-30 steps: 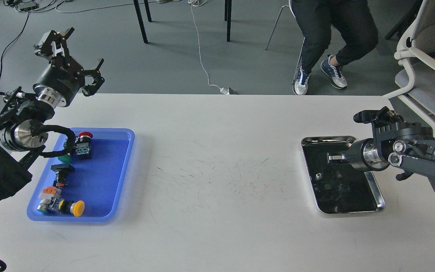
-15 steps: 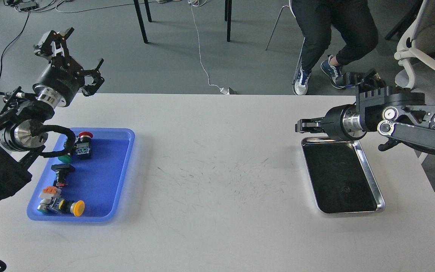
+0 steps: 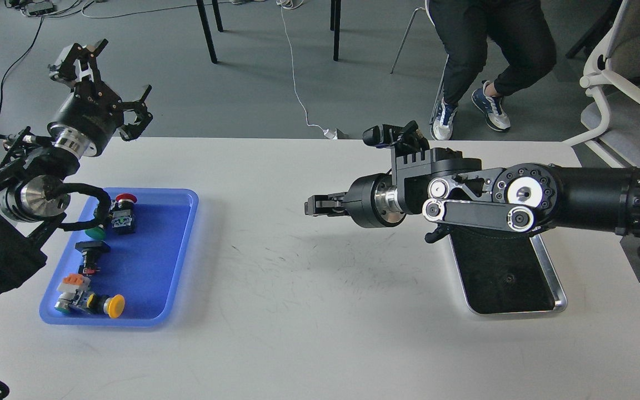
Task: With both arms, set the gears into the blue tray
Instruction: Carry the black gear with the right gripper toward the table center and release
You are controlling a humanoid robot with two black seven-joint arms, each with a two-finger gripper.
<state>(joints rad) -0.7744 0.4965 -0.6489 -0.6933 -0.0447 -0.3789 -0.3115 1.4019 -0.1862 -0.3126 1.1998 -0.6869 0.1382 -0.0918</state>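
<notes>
A white table (image 3: 320, 311) with faint dark scuff marks fills most of the view, with grey floor, chair legs and a seated person's legs (image 3: 486, 50) beyond its far edge. The blue tray (image 3: 178, 233) is seen at the table's left side; 3 push-button switches lie in it, capped red (image 3: 126, 198), green (image 3: 95, 233) and yellow (image 3: 114, 306). A shiny steel tray (image 3: 556, 283) with a dark inside is seen at the right. The right arm is stretched from the right edge across the steel tray's far end, and the right gripper (image 3: 313, 205) is held above bare table between the 2 trays, its fingers pressed close together. Whether a gear is pinched there cannot be told, and no gear can be made out anywhere. The left gripper (image 3: 111, 83) is raised beyond the table's far left corner, its prongs spread and holding nothing.
</notes>
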